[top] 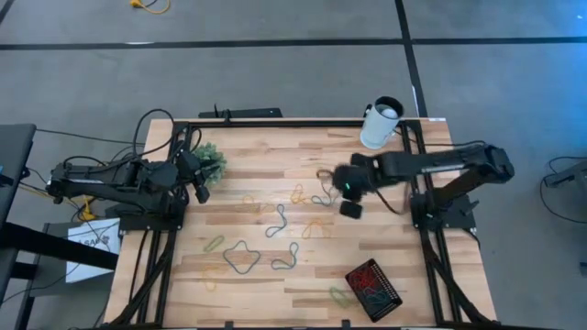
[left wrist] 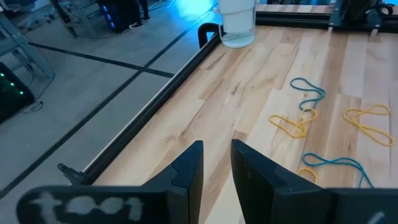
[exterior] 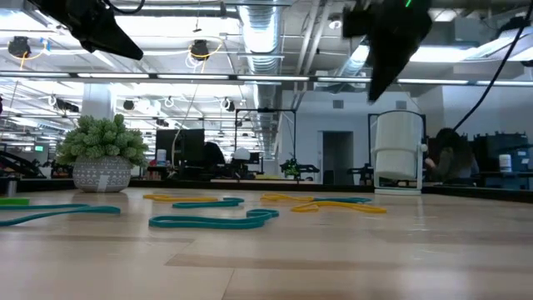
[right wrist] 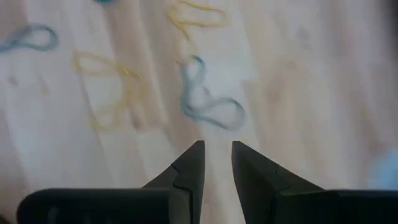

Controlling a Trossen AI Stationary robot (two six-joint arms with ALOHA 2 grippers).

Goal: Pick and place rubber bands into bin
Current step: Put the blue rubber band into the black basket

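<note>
Several rubber bands lie flat on the wooden table point(top: 275, 156): teal ones, yellow ones point(top: 298, 194) and a green one point(top: 214, 243). The black bin point(top: 373, 287) sits near the table's front right corner with a few bands inside. My right gripper point(top: 349, 203) hangs open above the table right of centre, pointing steeply down. A blue band point(right wrist: 208, 102) lies on the table just ahead of its fingers point(right wrist: 193, 165). At the table's left side my left gripper point(top: 200, 188) is raised and open point(left wrist: 217, 152), with nothing between its fingers.
A white cup point(top: 381, 124) stands at the far right corner. A small potted plant point(top: 211, 160) stands at the far left, close to my left gripper. One green band point(top: 341, 295) lies just left of the bin. Black frame rails point(top: 431, 266) run along both table sides.
</note>
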